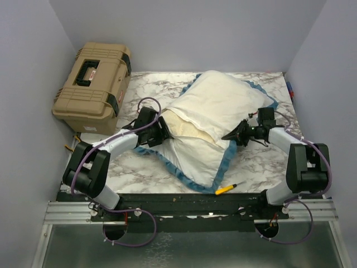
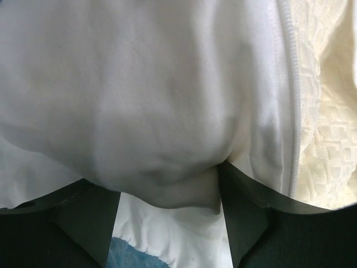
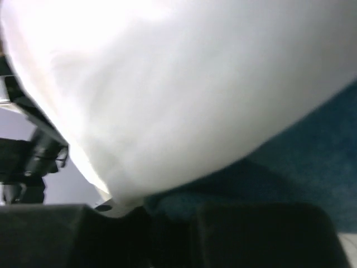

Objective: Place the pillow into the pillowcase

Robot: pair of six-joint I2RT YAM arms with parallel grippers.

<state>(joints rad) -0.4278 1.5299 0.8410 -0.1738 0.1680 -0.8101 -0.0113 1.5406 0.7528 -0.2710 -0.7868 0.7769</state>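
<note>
The pillowcase (image 1: 220, 100) lies inside out across the table, plain white with blue trim (image 1: 223, 164). The cream pillow (image 1: 184, 127) shows in its open mouth between the upper and lower layers. My left gripper (image 1: 163, 131) is at the left corner of that mouth. In the left wrist view its fingers (image 2: 245, 218) stand apart, white pillowcase fabric (image 2: 139, 111) sags over and between them, and the quilted pillow (image 2: 329, 139) is at the right. My right gripper (image 1: 234, 135) is closing on the pillowcase's blue trim (image 3: 290, 167) at the right side.
A tan hard case (image 1: 95, 84) stands at the back left. A yellow-and-black tool (image 1: 226, 188) lies near the table's front edge. Grey walls close in the marble table (image 1: 262, 162) on three sides.
</note>
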